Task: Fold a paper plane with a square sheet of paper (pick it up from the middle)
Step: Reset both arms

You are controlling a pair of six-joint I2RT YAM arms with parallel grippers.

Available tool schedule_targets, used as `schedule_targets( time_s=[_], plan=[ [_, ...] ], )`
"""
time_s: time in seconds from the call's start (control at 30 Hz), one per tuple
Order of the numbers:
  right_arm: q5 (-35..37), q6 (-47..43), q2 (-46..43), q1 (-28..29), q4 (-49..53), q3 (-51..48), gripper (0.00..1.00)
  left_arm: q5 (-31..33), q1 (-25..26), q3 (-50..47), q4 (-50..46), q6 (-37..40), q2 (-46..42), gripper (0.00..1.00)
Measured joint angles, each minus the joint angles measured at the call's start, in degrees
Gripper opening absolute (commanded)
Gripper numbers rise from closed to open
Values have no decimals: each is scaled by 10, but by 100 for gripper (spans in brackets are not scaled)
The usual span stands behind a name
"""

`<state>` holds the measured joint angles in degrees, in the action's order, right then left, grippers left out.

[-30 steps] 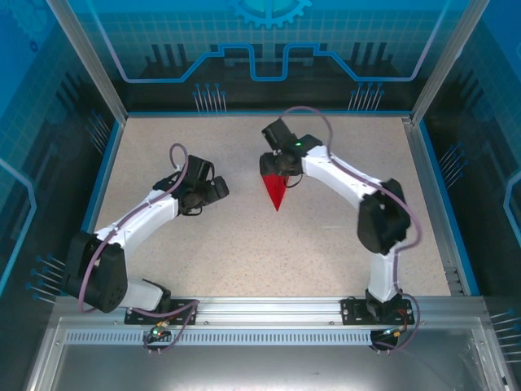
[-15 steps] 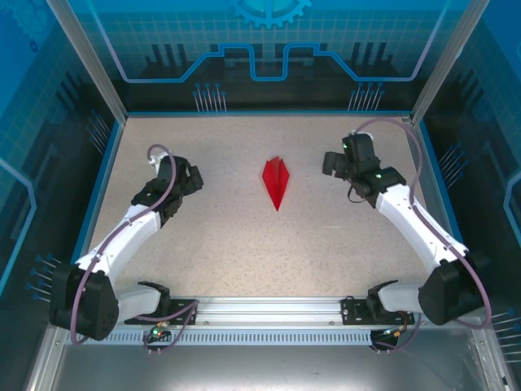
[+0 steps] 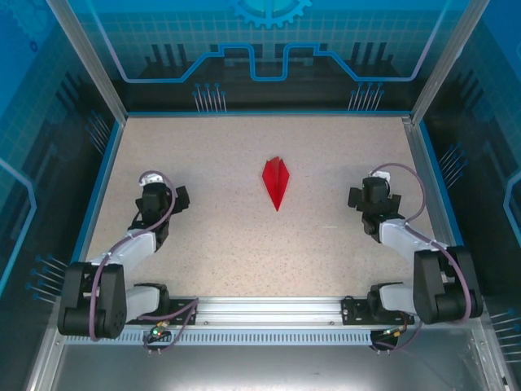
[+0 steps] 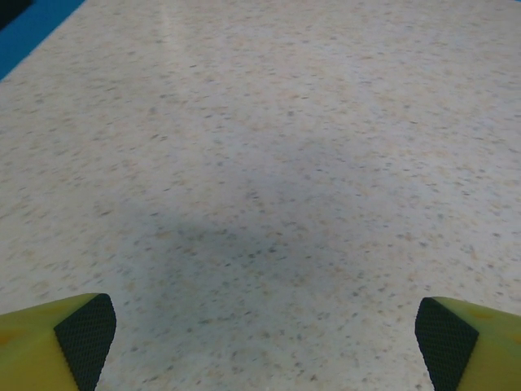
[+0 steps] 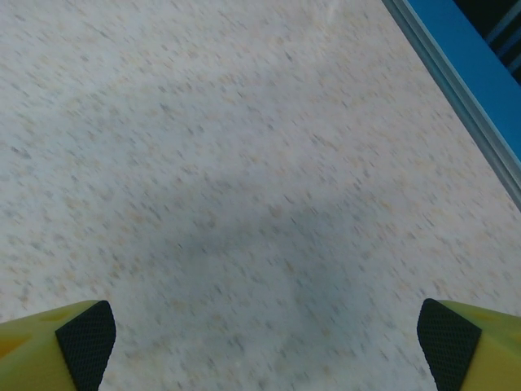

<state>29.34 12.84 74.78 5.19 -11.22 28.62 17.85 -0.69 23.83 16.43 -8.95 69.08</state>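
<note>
Fingers on the left gripper are spread wide with nothing between them, just speckled table underneath. Same story for the right gripper: jaws fully apart and holding nothing. Its wrist view has bare table below and the blue edge strip off to one side.

As for progress, we'd call this pretty much done. The plane lies flat near the middle of the table. It's a slim red dart with a centre crease, nose pointing toward the near edge. It sits between the two grippers and well apart from both, and neither one is touching it.

That dart is the only red thing on the table, so as far as we can judge the sheet is fully folded. From above we can't tell how crisp the creases are or whether the wings are even, it's too small for that. If anything's left, we'd guess it's a bit of tidying at most.

Containers: nothing here acts as one, and the plane rests straight on the table.
</note>
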Motion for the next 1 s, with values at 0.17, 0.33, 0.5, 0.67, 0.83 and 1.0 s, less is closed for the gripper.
schedule_targets(
  time_s=[0.17, 0.33, 0.5, 0.67, 0.83, 1.0],
  plan=[
    [-56, -44, 29, 0, -145, -29, 99, -66, -2, -19, 113, 30, 10, 98],
    [-112, -74, 59, 0, -240, -47, 99, -101, -10, -56, 221, 34, 42, 98],
    [-146, -91, 99, 0, -296, -54, 99, -126, -10, -57, 278, 41, 103, 98],
    [-155, -99, 107, 0, -313, -54, 99, -137, -10, -53, 304, 46, 152, 99],
    [-160, -101, 107, 0, -322, -54, 99, -138, -10, -36, 304, 47, 176, 98],
    [-162, -101, 107, 0, -326, -54, 99, -127, 4, -19, 301, 59, 176, 99]
  ],
)
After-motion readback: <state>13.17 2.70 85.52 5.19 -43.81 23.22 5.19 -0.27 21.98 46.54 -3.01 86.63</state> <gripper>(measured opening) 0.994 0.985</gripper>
